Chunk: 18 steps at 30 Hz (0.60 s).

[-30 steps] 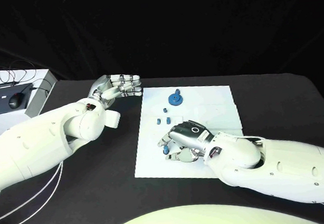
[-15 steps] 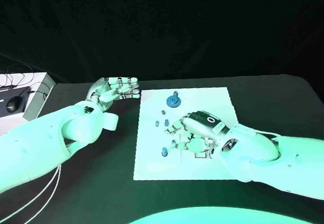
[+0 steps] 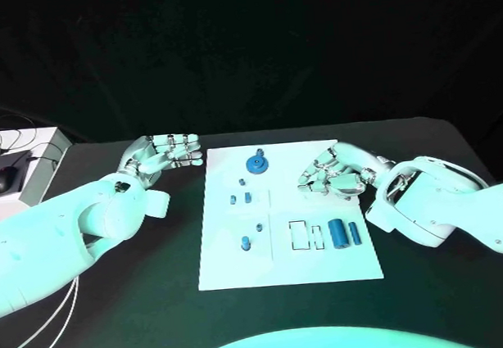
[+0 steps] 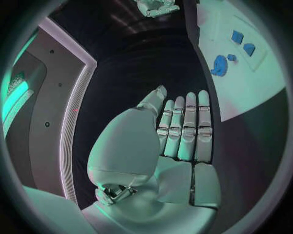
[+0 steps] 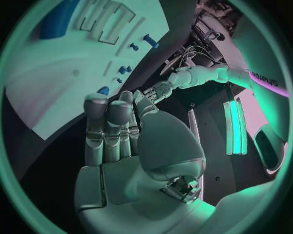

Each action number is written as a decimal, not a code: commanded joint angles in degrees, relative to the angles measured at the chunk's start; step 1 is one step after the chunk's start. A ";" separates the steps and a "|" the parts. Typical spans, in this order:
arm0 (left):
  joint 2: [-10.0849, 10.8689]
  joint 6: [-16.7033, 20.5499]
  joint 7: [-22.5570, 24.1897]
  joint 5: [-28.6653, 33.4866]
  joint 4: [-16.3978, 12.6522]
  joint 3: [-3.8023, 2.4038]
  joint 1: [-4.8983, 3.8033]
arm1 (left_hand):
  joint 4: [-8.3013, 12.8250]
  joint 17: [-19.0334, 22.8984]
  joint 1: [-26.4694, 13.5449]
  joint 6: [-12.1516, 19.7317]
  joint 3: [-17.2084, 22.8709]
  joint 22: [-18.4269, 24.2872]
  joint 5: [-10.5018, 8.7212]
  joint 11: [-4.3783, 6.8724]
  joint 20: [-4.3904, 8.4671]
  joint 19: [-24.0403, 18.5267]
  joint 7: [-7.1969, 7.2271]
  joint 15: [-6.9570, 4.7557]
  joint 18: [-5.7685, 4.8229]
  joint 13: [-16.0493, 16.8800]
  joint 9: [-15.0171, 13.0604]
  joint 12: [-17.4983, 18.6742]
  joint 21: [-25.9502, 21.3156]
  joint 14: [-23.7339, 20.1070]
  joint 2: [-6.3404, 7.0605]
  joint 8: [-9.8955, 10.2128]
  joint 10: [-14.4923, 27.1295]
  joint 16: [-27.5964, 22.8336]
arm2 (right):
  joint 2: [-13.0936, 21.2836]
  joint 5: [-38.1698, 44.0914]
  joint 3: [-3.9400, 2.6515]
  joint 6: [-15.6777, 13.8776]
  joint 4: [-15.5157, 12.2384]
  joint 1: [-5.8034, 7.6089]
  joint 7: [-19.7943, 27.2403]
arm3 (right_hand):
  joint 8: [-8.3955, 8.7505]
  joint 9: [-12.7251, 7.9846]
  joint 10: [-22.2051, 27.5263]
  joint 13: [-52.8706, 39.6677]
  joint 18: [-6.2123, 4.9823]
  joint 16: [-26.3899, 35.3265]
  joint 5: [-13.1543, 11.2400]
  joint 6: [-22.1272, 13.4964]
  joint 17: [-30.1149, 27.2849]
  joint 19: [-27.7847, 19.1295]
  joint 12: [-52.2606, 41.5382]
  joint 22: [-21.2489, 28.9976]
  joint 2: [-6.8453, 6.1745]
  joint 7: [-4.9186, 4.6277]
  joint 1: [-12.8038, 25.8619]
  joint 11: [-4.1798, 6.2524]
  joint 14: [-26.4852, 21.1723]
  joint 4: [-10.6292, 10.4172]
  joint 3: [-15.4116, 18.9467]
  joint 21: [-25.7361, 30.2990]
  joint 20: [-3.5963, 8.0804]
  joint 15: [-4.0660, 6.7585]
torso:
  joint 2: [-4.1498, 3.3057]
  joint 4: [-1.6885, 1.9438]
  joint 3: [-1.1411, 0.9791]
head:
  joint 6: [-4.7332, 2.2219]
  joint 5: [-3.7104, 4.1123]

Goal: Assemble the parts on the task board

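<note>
The white task board (image 3: 230, 266) lies in the middle of the black table. A round blue part (image 3: 255, 164) stands near its far edge. Small blue parts (image 3: 240, 198) lie left of centre, and two more (image 3: 244, 243) sit lower down. Two blue cylinders (image 3: 345, 233) rest by the slot outlines (image 3: 300, 235) at the near right. My right hand (image 3: 334, 173) hovers over the board's right edge, fingers loosely curled, holding nothing. Beside the board's far left corner is my left hand (image 3: 161, 153), its fingers (image 4: 186, 126) straight and empty.
A grey box with a black mouse (image 3: 5, 181) stands at the table's far left. From the left wrist I see the board's corner (image 4: 244, 78) with the round part (image 4: 219, 66). The right wrist view shows the board (image 5: 67, 63).
My right hand has lifted off the near middle of the board and drawn back to its right edge, uncovering two blue cylinders. The camera has shifted. The left hand keeps its place.
</note>
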<state>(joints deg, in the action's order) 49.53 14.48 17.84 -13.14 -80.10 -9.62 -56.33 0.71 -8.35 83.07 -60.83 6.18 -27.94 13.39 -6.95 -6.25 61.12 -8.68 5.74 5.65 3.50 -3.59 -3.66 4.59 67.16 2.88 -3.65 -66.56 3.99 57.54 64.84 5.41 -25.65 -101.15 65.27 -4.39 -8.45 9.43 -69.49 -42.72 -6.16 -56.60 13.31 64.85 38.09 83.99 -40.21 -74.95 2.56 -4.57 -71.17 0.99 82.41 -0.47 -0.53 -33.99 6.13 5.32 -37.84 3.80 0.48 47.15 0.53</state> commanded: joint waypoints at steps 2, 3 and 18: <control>0.17 -1.32 1.03 0.58 -0.28 -0.03 0.34 | -0.07 -0.06 -0.07 0.25 0.18 -0.09 -0.01 0.13 0.04 0.14 -0.07 -0.17 -0.16 -0.04 0.01 0.04 0.19 0.30 0.37 -0.01 -0.10 0.22 | 1.86 -9.21 0.03 14.30 -0.70 0.26 -8.65 | -3.26 6.87 1.60 -7.58 0.60 -2.84 1.56 -1.26 2.13 3.30 -3.44 -4.48 0.57 0.95 4.79 0.30 -0.41 -1.40 2.30 -2.71 -0.12 -0.29 | 0.32 -0.42 -0.35 | 0.07 0.80; 0.23 -1.32 1.04 0.59 -0.32 -0.03 0.45 | -0.07 -0.06 -0.07 0.25 0.18 -0.09 -0.01 0.13 0.04 0.14 -0.07 -0.17 -0.16 -0.04 0.01 0.04 0.19 0.30 0.37 -0.01 -0.10 0.22 | 2.40 -9.16 0.03 15.77 -1.00 0.32 -10.34 | -4.12 9.02 1.59 -8.79 0.62 -3.60 2.66 -1.80 3.09 3.31 -3.51 -4.57 0.84 0.87 5.42 0.33 -0.52 -1.49 2.92 -3.40 -0.16 -0.21 | 0.34 -0.48 -0.40 | 0.06 0.90; 0.41 -1.22 1.04 0.64 -0.85 -0.03 0.97 | -0.14 -0.07 -0.13 0.24 0.13 -0.13 -0.01 0.09 0.06 0.08 -0.06 -0.14 -0.23 -0.04 0.02 0.04 0.16 0.25 0.39 0.00 0.02 0.17 | 7.07 -8.08 1.04 27.20 -3.33 3.40 -26.91 | -5.90 37.44 -4.22 -24.84 1.56 -11.27 6.64 -3.51 17.57 3.61 -7.65 -6.60 3.25 2.84 12.24 1.31 0.20 -3.20 11.27 -15.71 0.28 0.43 | 0.50 -0.54 -0.02 | 0.45 2.27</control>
<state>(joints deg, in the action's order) 49.94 14.23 17.96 -12.83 -80.73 -9.62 -55.40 0.71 -8.35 83.07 -60.83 6.18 -28.00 13.39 -6.95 -6.25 61.12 -8.68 5.74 5.65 3.50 -3.59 -3.66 4.59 67.16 2.88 -3.65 -66.56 3.99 64.54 57.23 6.44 -3.41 -104.42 68.56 -26.16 -14.72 46.12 -73.50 -67.32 -5.25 -67.62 19.78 60.99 55.31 84.04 -48.08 -74.93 5.73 -1.81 -59.70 2.55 82.32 -4.78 10.92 -49.46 6.18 5.47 -37.35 3.21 0.27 47.47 2.56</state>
